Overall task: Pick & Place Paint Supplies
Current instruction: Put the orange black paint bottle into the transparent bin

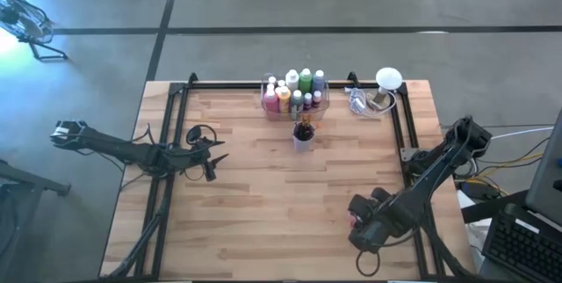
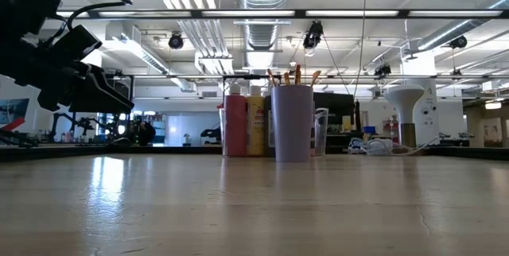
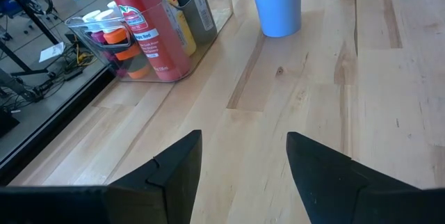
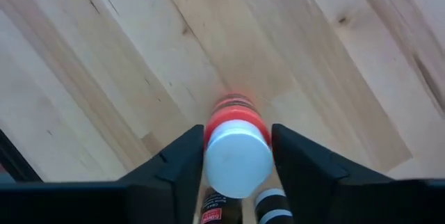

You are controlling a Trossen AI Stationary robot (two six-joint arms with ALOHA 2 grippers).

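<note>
Between my right gripper's (image 4: 238, 156) jaws stands a small red paint bottle (image 4: 237, 147) with a white cap, the jaws flanking it right at its sides; I cannot tell whether they press it. This is at the counter's (image 1: 263, 204) near right corner, well away from the clear bin (image 1: 294, 98) of paint bottles at the far edge. My left gripper (image 3: 243, 156) hangs with jaws apart, empty, left of the cup (image 1: 303, 136) of brushes just before that bin.
</note>
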